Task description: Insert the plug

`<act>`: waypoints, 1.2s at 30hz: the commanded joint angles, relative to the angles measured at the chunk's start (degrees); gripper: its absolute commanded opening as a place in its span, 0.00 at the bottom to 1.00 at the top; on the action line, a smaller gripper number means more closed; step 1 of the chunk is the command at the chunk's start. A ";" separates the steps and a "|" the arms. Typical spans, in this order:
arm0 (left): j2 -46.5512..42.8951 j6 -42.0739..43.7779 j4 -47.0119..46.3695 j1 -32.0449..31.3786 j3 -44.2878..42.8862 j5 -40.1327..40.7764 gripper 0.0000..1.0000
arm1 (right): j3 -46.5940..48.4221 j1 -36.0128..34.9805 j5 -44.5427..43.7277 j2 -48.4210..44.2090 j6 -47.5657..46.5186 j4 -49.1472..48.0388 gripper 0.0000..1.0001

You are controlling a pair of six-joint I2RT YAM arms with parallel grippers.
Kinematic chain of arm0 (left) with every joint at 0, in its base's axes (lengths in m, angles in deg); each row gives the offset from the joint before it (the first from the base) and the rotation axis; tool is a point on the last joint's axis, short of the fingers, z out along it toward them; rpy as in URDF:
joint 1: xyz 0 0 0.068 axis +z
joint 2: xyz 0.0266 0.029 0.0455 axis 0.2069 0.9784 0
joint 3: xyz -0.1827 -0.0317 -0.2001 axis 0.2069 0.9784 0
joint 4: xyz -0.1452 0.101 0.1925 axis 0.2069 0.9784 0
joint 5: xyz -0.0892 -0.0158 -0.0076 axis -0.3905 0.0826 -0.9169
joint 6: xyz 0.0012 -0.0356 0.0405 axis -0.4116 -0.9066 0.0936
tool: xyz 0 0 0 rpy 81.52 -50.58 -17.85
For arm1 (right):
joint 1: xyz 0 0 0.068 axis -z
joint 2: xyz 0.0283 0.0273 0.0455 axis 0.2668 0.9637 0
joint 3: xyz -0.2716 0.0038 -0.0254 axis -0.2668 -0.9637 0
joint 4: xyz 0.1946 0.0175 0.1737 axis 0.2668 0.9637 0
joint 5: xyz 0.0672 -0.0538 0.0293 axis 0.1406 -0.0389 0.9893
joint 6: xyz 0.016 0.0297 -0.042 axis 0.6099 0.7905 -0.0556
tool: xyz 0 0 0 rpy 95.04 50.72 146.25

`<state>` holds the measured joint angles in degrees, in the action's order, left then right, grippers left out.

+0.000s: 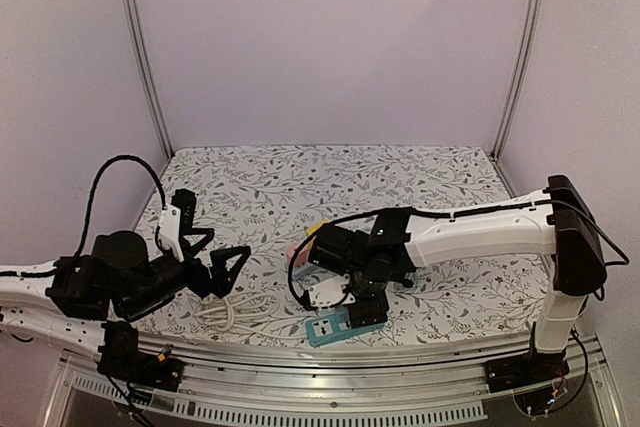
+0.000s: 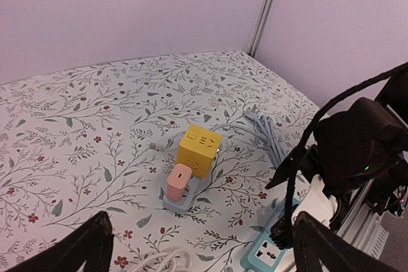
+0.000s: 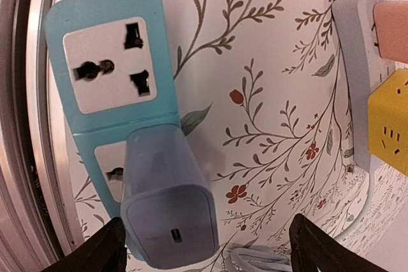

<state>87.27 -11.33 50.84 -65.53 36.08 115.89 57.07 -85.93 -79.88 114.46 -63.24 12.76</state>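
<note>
Looking down through the right claw (image 3: 207,239), we see its two black fingers (image 3: 105,250) spread wide, one on each side of the blue plug (image 3: 167,211), with nothing gripped. The finger on the rail side sits just beside the plug's body; the other stands well apart from it. The plug stands upright in the teal power strip (image 3: 102,4), in the socket nearer the claw, and covers most of that socket's white face. The strip's other socket (image 3: 108,65) is bare, its three holes showing. A white cord leaves the far end of the strip. The strip lies along the metal rail (image 3: 25,125) at the table's near edge, on the floral cloth (image 3: 268,93).

Across the cloth from the teal strip we find a grey strip (image 3: 354,62) carrying a pink adapter (image 3: 392,30) and a yellow cube (image 3: 389,119), the two side by side. A bundle of grey cable (image 2: 264,132) lies past the cube.

From the top camera, the left claw (image 1: 215,252) hangs over the left side of the table, well apart from both strips, fingers wide and holding nothing. A coil of white cable (image 1: 235,309) lies just below it near the front edge.
</note>
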 commanded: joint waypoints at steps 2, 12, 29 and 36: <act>-0.18 0.56 -0.87 -0.72 0.82 0.67 0.98 | -3.70 -0.29 -1.64 -6.24 3.09 -2.09 0.90; -0.05 0.69 -1.20 -0.71 1.07 1.50 0.98 | -10.52 -0.23 -8.63 -15.18 8.64 -6.79 0.99; 0.41 0.78 -2.45 -0.67 1.68 1.90 0.99 | -17.26 -0.05 -21.97 -26.26 26.18 -26.76 0.99; 1.44 0.91 -3.40 -0.66 2.03 3.43 0.99 | -19.91 4.04 -24.08 -30.23 35.82 -35.31 0.99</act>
<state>87.97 -11.09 48.68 -65.53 37.04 117.64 38.25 -84.53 -101.30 86.40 -36.16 -14.84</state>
